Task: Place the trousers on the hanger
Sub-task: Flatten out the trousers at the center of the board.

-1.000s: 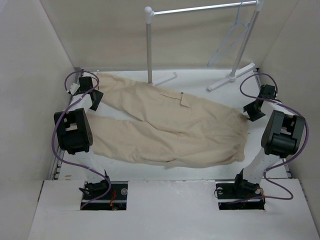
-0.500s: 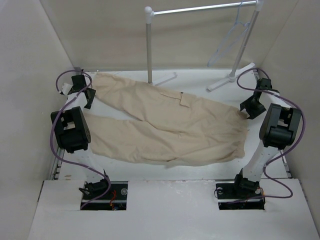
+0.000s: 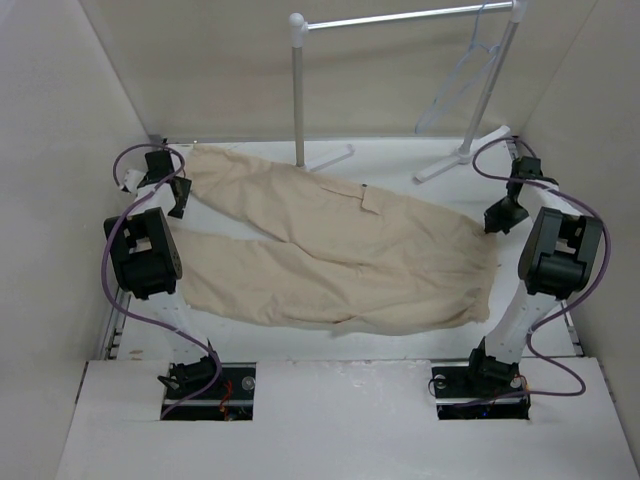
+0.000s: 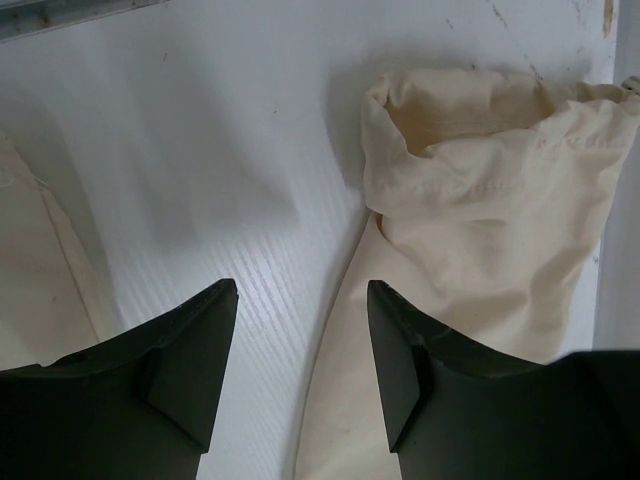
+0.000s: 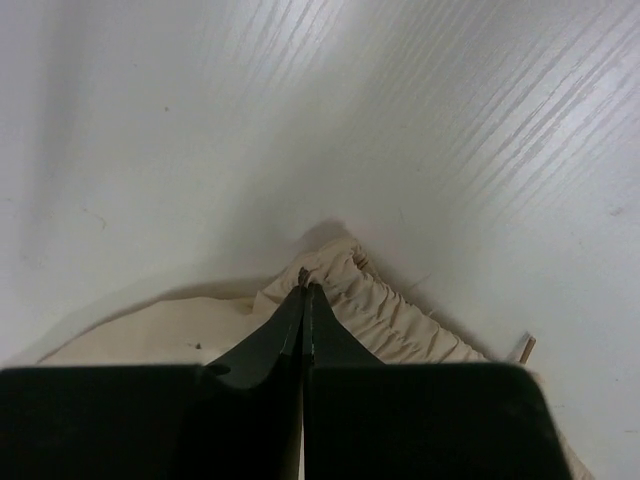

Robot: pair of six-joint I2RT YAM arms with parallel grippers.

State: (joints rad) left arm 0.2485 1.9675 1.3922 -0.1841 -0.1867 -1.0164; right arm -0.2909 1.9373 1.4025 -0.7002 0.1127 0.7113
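While trousers [image 3: 340, 255] lie flat on the table [image 3: 400, 165], waist right and cuffs left, ready for an end-to-end lift: left tool [image 4: 300, 300] wide, over a cuff [image 4: 480, 150]; right tool [image 5: 303, 290] closed, apparently pinching the waistband [image 5: 375, 295]. Hanger [image 3: 460, 80] on rack [image 3: 400, 18], well apart.

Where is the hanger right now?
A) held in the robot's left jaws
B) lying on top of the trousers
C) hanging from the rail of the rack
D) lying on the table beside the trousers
C: the hanger hangs by its hook from the rail of the rack at the back right, well apart from the trousers.
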